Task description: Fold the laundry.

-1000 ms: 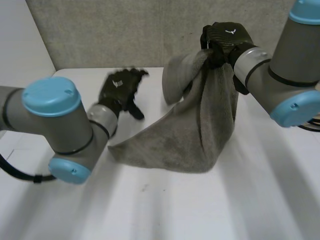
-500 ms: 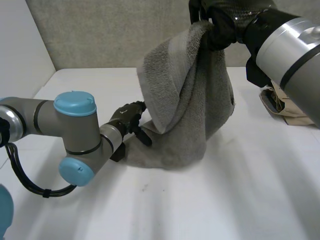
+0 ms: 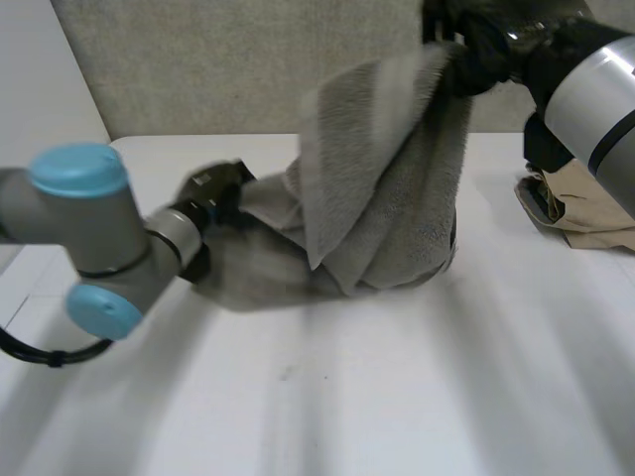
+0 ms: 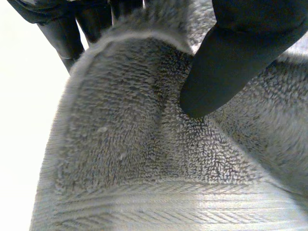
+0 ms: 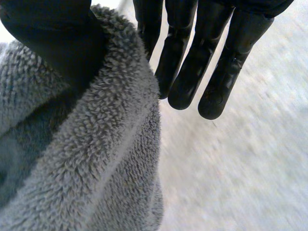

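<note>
A grey terry towel [image 3: 387,198] hangs from my right hand [image 3: 486,40], which holds it high at the back right. In the right wrist view the thumb [image 5: 53,43] presses the towel's [image 5: 72,168] edge against the straight fingers [image 5: 185,62]. The towel's lower part drapes onto the white table [image 3: 397,397]. My left hand [image 3: 213,193] is low at the towel's left corner, just above the table. In the left wrist view its thumb [image 4: 226,53] pushes into the towel's [image 4: 144,159] hemmed edge, with the fingers [image 4: 62,33] behind it, pinching the cloth.
A beige garment [image 3: 585,208] lies on the table at the right, under my right arm. A grey wall [image 3: 218,69] stands behind the table's far edge. The table's left edge runs close by my left arm.
My left hand has moved in from open above the table and closed on the towel's lower left corner. My right hand has raised the towel higher and further right.
</note>
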`<state>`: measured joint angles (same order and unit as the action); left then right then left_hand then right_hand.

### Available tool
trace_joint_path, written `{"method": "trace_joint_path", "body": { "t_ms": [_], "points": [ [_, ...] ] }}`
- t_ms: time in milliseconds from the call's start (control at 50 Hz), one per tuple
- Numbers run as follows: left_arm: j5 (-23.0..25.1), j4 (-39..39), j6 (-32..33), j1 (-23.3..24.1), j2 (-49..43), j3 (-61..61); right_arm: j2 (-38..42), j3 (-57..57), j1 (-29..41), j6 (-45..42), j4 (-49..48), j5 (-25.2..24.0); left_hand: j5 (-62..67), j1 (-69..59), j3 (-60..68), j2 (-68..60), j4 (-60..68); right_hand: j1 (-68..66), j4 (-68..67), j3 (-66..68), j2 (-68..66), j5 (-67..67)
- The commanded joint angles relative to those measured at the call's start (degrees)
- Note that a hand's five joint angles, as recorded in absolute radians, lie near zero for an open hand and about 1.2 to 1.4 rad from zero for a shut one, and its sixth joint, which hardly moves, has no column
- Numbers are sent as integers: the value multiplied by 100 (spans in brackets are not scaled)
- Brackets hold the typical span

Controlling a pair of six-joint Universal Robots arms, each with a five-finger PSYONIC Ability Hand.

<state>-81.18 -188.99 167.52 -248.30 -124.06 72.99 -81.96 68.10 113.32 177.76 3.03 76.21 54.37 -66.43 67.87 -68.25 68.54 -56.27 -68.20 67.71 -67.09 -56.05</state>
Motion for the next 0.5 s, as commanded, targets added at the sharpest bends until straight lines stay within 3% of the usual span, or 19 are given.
{"method": "trace_joint_path", "body": {
  "t_ms": [20, 120, 220, 260, 380, 500],
  "points": [
    [-3, -7, 422, -61, 1295, 611, 795, 352, -661, 769, -338, 192, 1563, -1357, 1213, -1175, 1146, -2373, -1180, 1229, -1291, -1395],
    [32, -33, 475, 71, 1867, 997, 1269, 774, -1004, 1007, -285, 157, 1563, -1357, 1213, -1175, 1146, -2046, -853, 902, -964, -1067],
    [32, -130, 545, 212, 1920, 1139, 1955, 1056, -1145, 779, 476, -228, 1563, -1357, 1213, -1175, 1146, 3327, 4519, -4470, 4409, 4305],
    [24, -130, 650, 291, 1929, 1148, 2052, 1038, -1250, 630, 777, -352, 1563, -1357, 1213, -1175, 1146, 4627, 5820, -5771, 5709, 5605],
    [32, -130, 1063, 379, 1920, 1148, 1860, 854, -1743, -458, 1121, -353, 1563, -1357, 1213, -1175, 1146, 4627, 5820, -5771, 5709, 5605],
    [15, -86, 1433, 520, 1946, 1148, 1114, 809, -1427, -1655, 1323, -335, 1563, -1357, 1213, -1175, 1146, 4627, 5820, -5771, 5709, 5605]
  ]
}}
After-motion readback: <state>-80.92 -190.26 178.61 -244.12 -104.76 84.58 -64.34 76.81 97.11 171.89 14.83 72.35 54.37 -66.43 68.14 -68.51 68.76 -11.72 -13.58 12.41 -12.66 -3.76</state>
